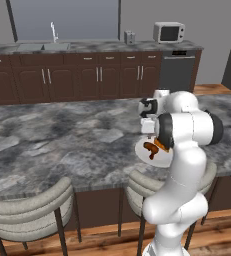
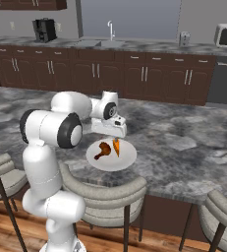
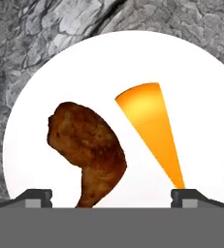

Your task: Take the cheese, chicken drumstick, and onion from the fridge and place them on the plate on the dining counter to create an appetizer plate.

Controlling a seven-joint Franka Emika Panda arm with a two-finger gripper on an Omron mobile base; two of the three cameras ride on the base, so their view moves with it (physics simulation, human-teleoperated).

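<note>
From the left base view, the white plate [image 1: 148,161] sits on the grey dining counter [image 1: 62,135] near its front edge, with the brown chicken drumstick [image 1: 150,148] on it, partly behind the arm. From the right base view, the gripper [image 2: 111,134] hangs just over the plate [image 2: 127,160], where the drumstick [image 2: 103,149] lies beside the orange cheese [image 2: 116,146]. In the hand view, the two finger tips [image 3: 36,197] stand wide apart and hold nothing, and the drumstick [image 3: 88,145] and the cheese [image 3: 152,128] lie side by side, not touching, on the plate [image 3: 200,111].

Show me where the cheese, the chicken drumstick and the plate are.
cheese [image 3: 151,127], hand view, middle of the orange wedge.
chicken drumstick [image 3: 87,140], hand view, thick meaty end.
plate [image 2: 128,156], right base view, bare white rim right of the food.
</note>
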